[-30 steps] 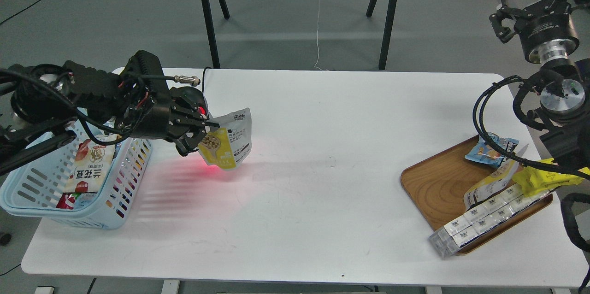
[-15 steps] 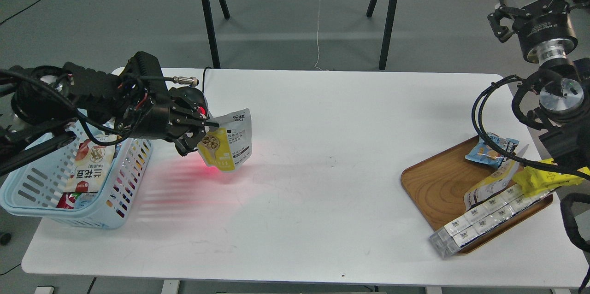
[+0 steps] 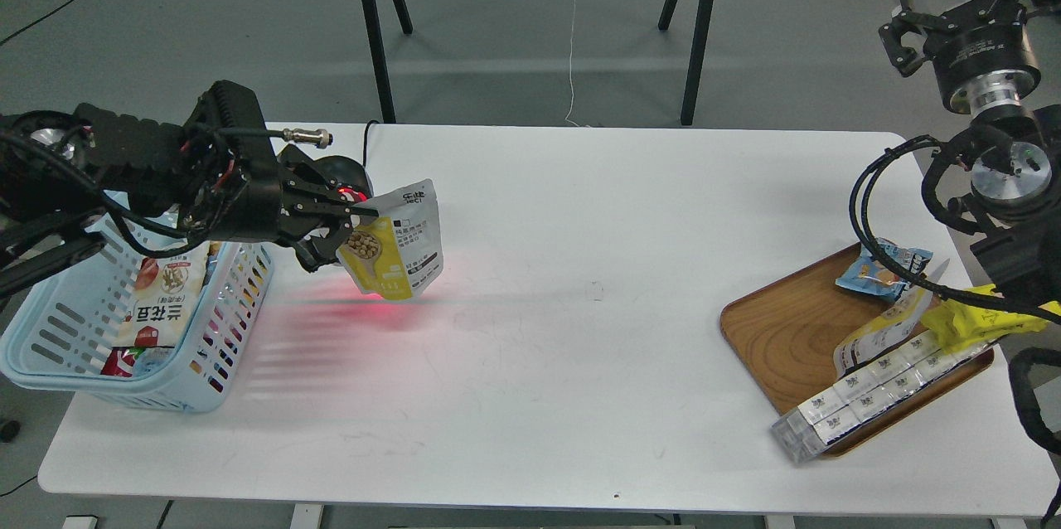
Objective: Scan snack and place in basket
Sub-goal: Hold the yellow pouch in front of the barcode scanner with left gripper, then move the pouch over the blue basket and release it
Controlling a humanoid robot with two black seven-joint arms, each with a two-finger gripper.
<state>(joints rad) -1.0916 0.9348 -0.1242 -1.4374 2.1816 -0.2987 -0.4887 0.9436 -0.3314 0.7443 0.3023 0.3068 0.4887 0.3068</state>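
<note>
Left arm [image 3: 352, 224] slanting down, jaws pinching snack [image 3: 392, 245]

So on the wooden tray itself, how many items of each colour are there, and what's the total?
Blue packet: 1
Bright yellow packet: 1
Yellow-and-white pouch: 1
Long white boxed pack: 1
Total on the tray: 4

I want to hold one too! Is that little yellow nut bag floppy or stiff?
Probably floppy: the snack hangs bent from one edge in the left hand. Likely light, since that thin pinch holds it above the table. Its shiny wrapper might be slippery.
</note>
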